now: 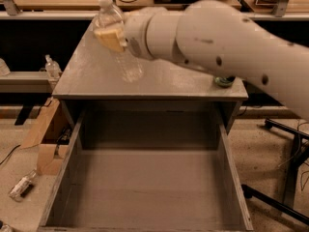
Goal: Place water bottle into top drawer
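Observation:
The water bottle (120, 42) is clear ribbed plastic with a white cap. It is at the left of the grey cabinet top (169, 81), tilted with its cap to the upper left. My gripper (112, 36) is shut on its middle, and the yellowish fingers (110, 38) cover the label band. The bottle's bottom is well clear of the cabinet top. The top drawer (145, 187) is pulled fully open below and in front, a wide grey box with nothing in it.
The green can (224, 81) stands at the right edge of the cabinet top, mostly hidden behind my arm. A small pump bottle (51, 66) stands on a ledge to the left. A cardboard box (42, 134) and a small bottle (21, 186) lie on the floor to the left.

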You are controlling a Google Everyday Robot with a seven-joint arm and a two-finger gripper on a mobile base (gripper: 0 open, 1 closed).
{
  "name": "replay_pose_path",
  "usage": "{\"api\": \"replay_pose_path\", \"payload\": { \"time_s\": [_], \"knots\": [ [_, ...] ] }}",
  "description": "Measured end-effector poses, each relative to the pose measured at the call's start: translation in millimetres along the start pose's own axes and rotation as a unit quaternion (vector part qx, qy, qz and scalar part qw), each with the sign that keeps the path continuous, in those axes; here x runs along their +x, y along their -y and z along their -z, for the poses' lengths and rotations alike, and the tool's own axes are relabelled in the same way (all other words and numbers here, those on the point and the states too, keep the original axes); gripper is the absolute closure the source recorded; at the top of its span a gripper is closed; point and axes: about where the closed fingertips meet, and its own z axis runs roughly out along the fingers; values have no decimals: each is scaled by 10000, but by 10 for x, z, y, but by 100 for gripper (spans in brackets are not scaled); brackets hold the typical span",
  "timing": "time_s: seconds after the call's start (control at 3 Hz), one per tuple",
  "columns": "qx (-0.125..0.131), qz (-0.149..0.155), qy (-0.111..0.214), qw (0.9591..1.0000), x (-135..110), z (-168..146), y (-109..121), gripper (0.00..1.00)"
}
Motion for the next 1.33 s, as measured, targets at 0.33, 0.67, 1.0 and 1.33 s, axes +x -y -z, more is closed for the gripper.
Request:
{"api": "replay_pose_path", "payload": {
  "time_s": [0.33,0.67,1.0,1.33],
  "knots": [
    [398,-67,-202,9990,160,478,-134,100],
    [658,89,47,9978,392,724,-357,100],
    [658,92,46,9978,388,724,-358,100],
    [376,-62,-26,9993,555,662,-522,100]
  ]
}}
